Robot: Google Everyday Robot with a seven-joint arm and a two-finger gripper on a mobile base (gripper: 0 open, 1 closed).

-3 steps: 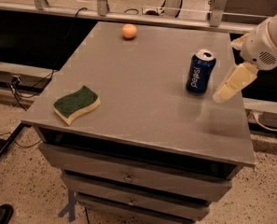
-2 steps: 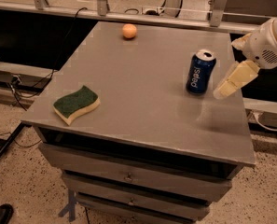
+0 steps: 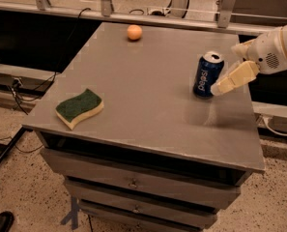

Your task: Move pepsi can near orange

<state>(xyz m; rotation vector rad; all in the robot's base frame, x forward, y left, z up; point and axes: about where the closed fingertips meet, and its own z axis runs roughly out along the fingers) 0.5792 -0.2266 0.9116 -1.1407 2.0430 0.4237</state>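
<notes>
The can stands upright on the right part of the counter, near the right edge, with its "pepsi" lettering turned to us. It has not moved from its place of a second ago. The orange lies at the far edge of the counter, well apart from the can, and it also stays where it was.

What has changed is the gripper. A second ago it hung to the right of the can with a clear gap; now it has come in from the right, and its pale tip is just beside the lower right side of the can, perhaps touching it. The jaws are wide apart. The arm reaches in from the right border.

We judge that the approach is almost finished, the grasp is not yet made, and the carrying to the orange is still to do. The sponge lies at the near left, away from this path.
</notes>
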